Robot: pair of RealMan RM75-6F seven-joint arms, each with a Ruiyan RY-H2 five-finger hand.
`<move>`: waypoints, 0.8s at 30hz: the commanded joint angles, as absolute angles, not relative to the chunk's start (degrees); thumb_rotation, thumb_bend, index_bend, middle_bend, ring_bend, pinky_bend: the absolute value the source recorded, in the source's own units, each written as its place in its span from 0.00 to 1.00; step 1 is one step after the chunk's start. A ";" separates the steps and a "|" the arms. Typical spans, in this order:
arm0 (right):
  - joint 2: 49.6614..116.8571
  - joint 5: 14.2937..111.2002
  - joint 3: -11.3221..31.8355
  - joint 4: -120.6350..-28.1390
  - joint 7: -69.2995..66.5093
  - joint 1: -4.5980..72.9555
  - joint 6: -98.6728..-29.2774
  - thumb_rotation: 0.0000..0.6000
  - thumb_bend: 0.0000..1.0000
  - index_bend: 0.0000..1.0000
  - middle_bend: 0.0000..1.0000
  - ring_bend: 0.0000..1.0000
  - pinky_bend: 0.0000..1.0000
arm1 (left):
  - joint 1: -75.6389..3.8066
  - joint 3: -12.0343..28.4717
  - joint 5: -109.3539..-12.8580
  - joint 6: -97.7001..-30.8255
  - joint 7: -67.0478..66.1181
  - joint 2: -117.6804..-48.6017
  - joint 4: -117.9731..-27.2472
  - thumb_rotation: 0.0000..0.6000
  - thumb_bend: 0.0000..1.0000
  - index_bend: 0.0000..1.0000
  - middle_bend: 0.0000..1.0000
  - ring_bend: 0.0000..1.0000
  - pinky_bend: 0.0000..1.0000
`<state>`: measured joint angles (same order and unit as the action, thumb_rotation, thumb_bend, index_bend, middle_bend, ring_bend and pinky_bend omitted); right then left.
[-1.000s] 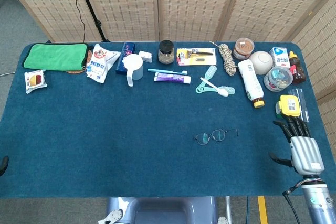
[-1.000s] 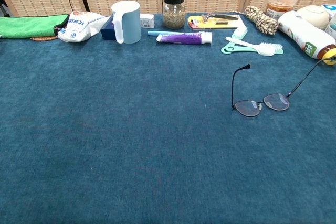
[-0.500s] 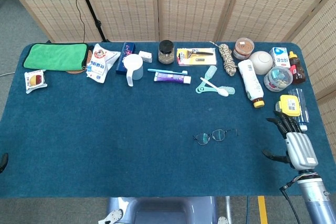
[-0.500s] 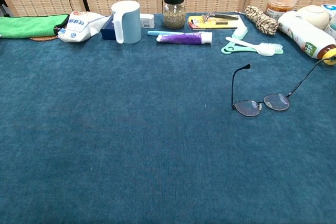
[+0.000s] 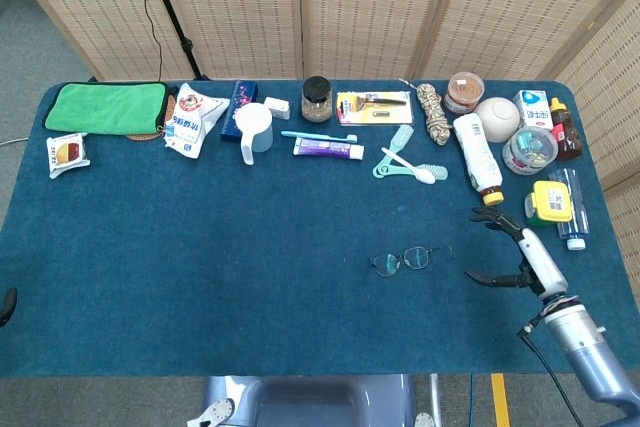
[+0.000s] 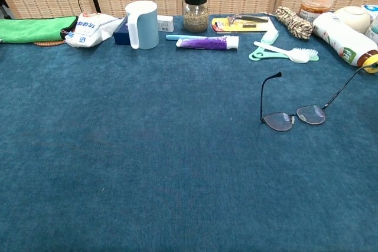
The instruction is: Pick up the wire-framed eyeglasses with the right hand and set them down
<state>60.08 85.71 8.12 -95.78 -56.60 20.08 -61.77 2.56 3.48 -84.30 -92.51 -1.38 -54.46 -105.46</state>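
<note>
1. Resting on the blue table cloth (image 5: 200,267), the wire-framed eyeglasses (image 5: 409,259) sit lenses-down, right of centre; in the chest view both temples stand open, one rising upright, the other slanting to the far right.
2. Right hand (image 5: 518,254) is just right of the eyeglasses, apart from them, fingers spread, holding nothing. Nothing lies between hand and glasses.
3. Left hand: only a dark tip (image 5: 6,304) shows at the left edge; its state cannot be told.
4. Far row, left to right: green cloth (image 5: 105,106), snack bag (image 5: 193,118), pale blue cup (image 5: 255,127), glass jar (image 5: 317,98), toothpaste tube (image 5: 328,148), mint brushes (image 5: 408,161), rope coil (image 5: 433,112), white bottle (image 5: 477,157).
5. Containers: the jar, black-lidded, holds brownish grains; the clear tub (image 5: 529,150) at far right holds mixed small items, too small to identify.
6. Yellow box (image 5: 549,203) lies just beyond the right hand's upper fingers, slightly to their right.
</note>
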 commanded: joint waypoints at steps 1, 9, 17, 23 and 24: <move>60.83 88.64 8.24 -90.27 -69.82 25.58 -55.48 1.00 0.19 0.26 0.17 0.12 0.17 | 2.51 3.48 -84.28 -92.41 -1.43 -54.36 -105.46 0.90 0.37 0.10 0.00 0.00 0.00; 62.34 90.34 7.01 -86.98 -76.19 29.28 -52.37 1.00 0.18 0.26 0.17 0.12 0.20 | 2.35 3.43 -83.93 -91.99 -1.61 -54.47 -105.41 0.90 0.37 0.10 0.00 0.00 0.00; 64.16 92.34 4.68 -84.56 -82.15 33.52 -48.56 1.00 0.18 0.26 0.18 0.13 0.23 | 2.36 3.41 -83.32 -91.74 -1.46 -54.60 -104.92 0.90 0.37 0.10 0.00 0.00 0.00; 65.75 93.37 3.39 -82.78 -86.24 35.81 -47.40 1.00 0.19 0.28 0.19 0.15 0.26 | 2.56 3.34 -82.85 -91.70 -1.01 -54.62 -104.29 0.90 0.37 0.10 0.00 0.00 0.00; 66.14 93.68 3.01 -82.47 -87.07 36.29 -47.26 1.00 0.19 0.28 0.19 0.16 0.26 | 2.64 3.32 -82.68 -91.70 -0.90 -54.62 -104.10 0.90 0.37 0.10 0.00 0.00 0.00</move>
